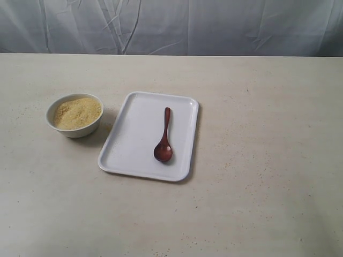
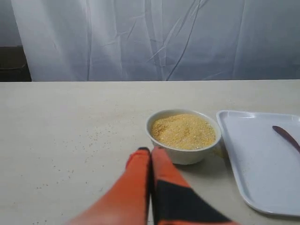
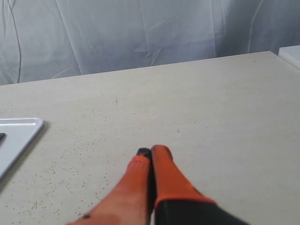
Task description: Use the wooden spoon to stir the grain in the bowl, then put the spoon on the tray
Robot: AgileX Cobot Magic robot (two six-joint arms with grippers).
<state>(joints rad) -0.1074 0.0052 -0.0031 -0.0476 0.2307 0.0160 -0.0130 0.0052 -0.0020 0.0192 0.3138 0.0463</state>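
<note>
Left claw pressed together, empty, well above worktop, tips short of bowl. Right claw likewise pressed together, empty, over worktop, apart from tray corner. Grain fills bowl. Bowl just left of tray in exterior view, not touching. Wooden spoon lies flat on tray.

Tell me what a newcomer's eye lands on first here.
The dark reddish-brown wooden spoon stands out, lying on the flat white rectangular tray in the middle of the table. Left of it in the exterior view, a small round white ceramic bowl holds sandy yellow grain. The orange left gripper and right gripper are shut, empty.
</note>
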